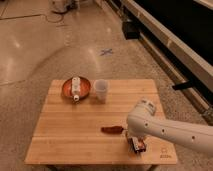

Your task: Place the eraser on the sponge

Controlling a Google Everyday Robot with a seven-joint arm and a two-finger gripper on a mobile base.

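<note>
My gripper (135, 141) hangs low over the table's front right part, under the white wrist of the arm (150, 122). Right at its tip shows a small dark block with a red edge and a pale spot, which is part of the gripper itself. It is some way above the wood, and I cannot tell whether the gripper holds anything. The sponge is hidden; no blue pad shows anywhere on the table.
The wooden table (70, 135) carries an orange bowl (85, 90) with a white bottle (75, 87) at the back left, and a white cup (101, 90) beside it. A flat dark-red item (112, 130) lies just left of the gripper. The table's front edge is close.
</note>
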